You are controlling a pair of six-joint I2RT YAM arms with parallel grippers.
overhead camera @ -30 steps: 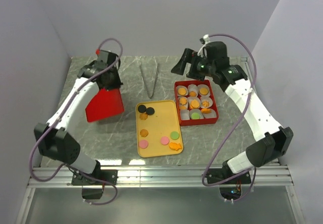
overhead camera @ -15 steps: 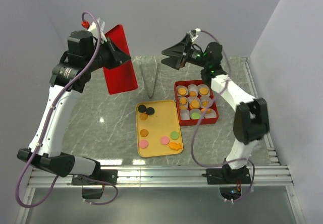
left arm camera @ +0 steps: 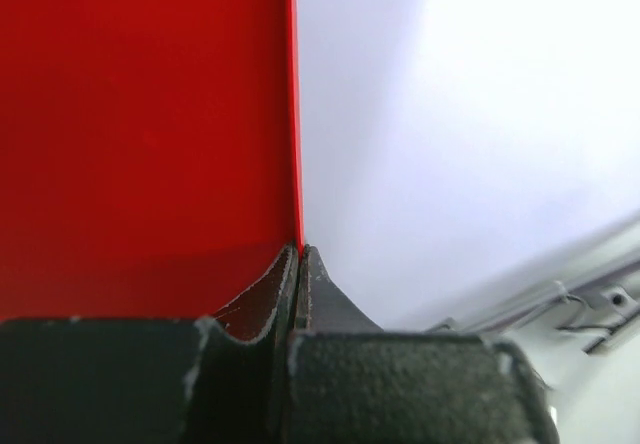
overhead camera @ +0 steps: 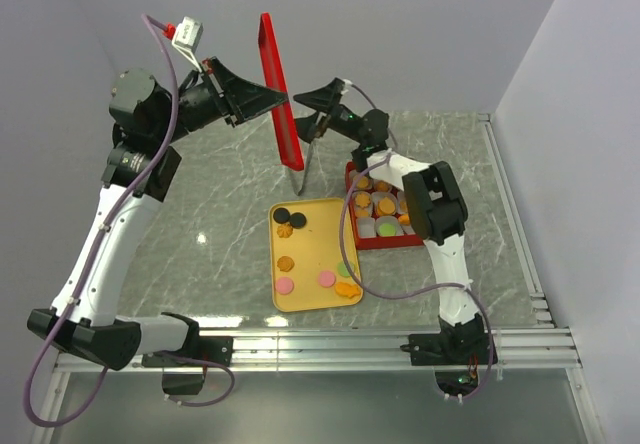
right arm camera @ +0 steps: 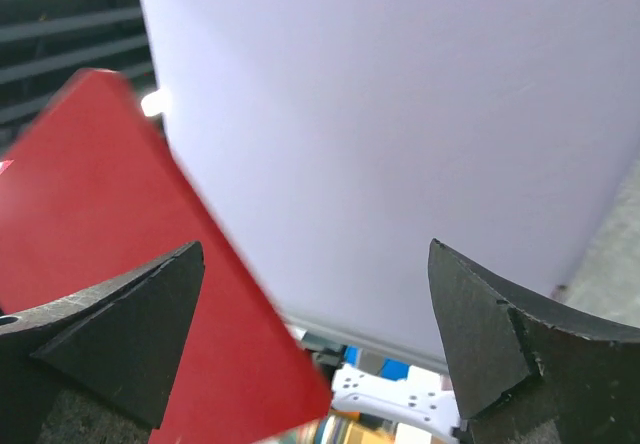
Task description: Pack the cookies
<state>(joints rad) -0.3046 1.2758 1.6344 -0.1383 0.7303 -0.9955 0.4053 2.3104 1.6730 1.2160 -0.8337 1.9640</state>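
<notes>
I've swung the red lid (overhead camera: 270, 49) up on edge, left hand (overhead camera: 280, 95) pinched tight on it. Right hand (overhead camera: 306, 110), wide open and empty, is now beside it. Handover looks next.

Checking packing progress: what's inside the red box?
Inside the red box: white paper cups holding orange cookies, plus one green cookie. The right arm covers the box's right side, so cups there are hidden.
</notes>
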